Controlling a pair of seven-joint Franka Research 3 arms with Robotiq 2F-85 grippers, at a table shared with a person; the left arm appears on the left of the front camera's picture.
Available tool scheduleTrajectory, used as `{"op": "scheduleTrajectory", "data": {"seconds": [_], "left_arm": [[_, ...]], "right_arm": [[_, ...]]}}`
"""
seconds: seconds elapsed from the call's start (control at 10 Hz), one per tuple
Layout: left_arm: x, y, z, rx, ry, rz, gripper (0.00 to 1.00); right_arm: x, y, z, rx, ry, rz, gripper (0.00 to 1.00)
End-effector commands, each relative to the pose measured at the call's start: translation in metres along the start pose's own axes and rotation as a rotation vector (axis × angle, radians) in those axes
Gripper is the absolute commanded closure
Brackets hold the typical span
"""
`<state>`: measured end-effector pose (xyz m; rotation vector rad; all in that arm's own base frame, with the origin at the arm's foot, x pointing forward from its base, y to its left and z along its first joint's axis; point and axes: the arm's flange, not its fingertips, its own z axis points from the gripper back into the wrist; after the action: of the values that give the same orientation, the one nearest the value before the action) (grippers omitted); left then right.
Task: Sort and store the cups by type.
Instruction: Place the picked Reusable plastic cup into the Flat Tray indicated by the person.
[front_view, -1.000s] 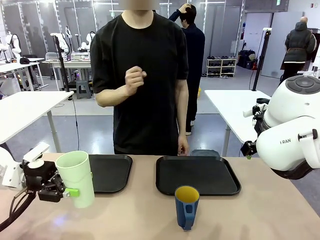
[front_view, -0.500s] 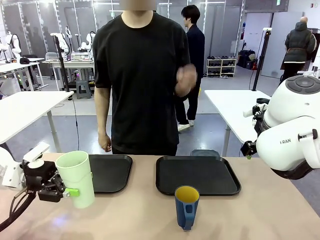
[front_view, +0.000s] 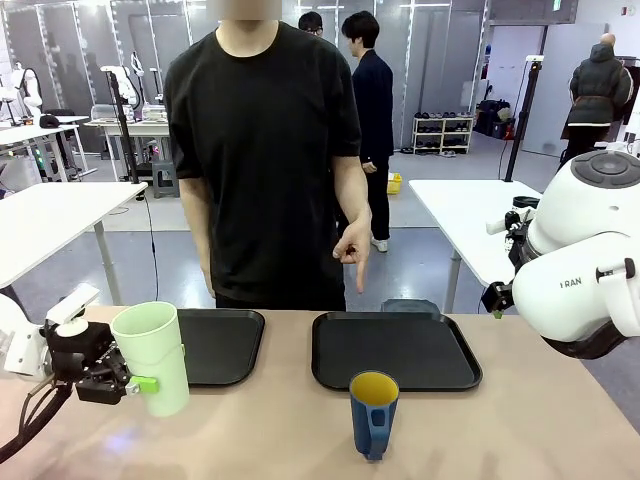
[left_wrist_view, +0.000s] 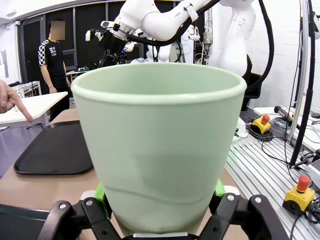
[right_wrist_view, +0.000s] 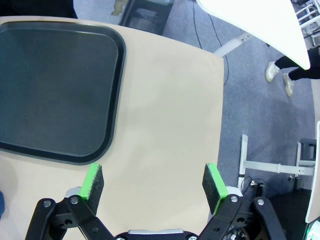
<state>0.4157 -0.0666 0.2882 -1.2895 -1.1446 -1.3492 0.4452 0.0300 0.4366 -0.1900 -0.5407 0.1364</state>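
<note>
Between the closed pads of the left tool (front_view: 140, 384), pale green tumbler (front_view: 152, 355) gripped near upright, dark blue mug (front_view: 373, 412) standing on the surface (front_view: 520, 420) well to that tool's right, right tool (right_wrist_view: 152, 182) wide open, empty, beside a black tray (right_wrist_view: 50, 85)

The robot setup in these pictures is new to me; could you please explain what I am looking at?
These are two white robot arms at a table, facing a person. The wide picture comes from a fixed camera between the arms; the other two come from cameras on each wrist. On the table lie a left tray and a right tray, both black, and a blue mug stands on the robot's side of the right tray. The left end effector is shut on a pale green cup. The right end effector is open and empty. The person's hand points down toward the right tray.
</note>
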Motion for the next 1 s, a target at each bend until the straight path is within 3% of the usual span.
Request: {"op": "scheduleTrajectory", "data": {"seconds": [0.0,0.6,0.7,0.9], "left_arm": [[0.001,0.003,0.0,-0.002,0.0,-0.008,0.57],[0.001,0.003,0.0,-0.002,0.0,-0.008,0.57],[0.0,0.0,0.0,0.0,0.0,0.0,0.16],[0.012,0.011,-0.017,0.017,0.028,-0.031,0.16]], "right_arm": [[0.0,0.001,-0.001,-0.005,-0.001,0.005,0.0],[0.0,0.001,-0.001,-0.005,-0.001,0.005,0.0],[0.0,0.001,-0.001,-0.005,-0.001,0.005,0.0],[0.0,0.001,-0.001,-0.005,-0.001,0.005,0.0]]}}
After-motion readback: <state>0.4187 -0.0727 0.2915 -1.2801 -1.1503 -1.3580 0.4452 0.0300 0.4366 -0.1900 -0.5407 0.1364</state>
